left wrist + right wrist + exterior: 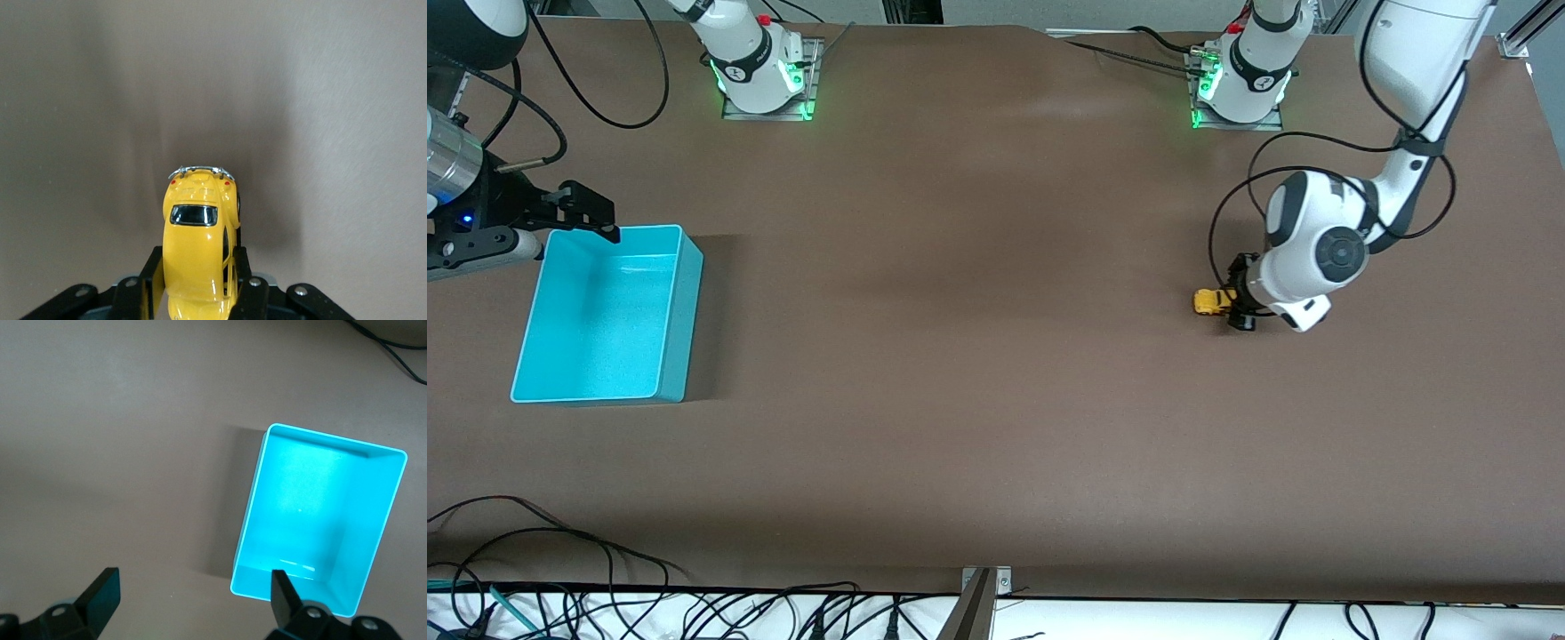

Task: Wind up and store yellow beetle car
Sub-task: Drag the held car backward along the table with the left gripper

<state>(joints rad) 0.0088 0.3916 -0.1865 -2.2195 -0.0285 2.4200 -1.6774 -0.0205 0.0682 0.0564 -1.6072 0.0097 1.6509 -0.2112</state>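
Observation:
The yellow beetle car (1211, 301) (199, 250) is a tiny rounded toy with dark windows, down at the brown table toward the left arm's end. My left gripper (1234, 306) (197, 277) is shut on its sides, and the car's chrome-bumpered end points away from the fingers. Whether its wheels touch the table is not clear. My right gripper (589, 216) (193, 590) hangs open over the teal bin's corner nearest the right arm's base, with nothing between its fingers. The teal bin (685, 311) (383, 527) is empty.
Black cables (560, 569) lie along the table's edge nearest the front camera. The two arm bases (765, 76) (1240, 84) stand at the farthest edge. Bare brown table (960, 311) spreads between the bin and the car.

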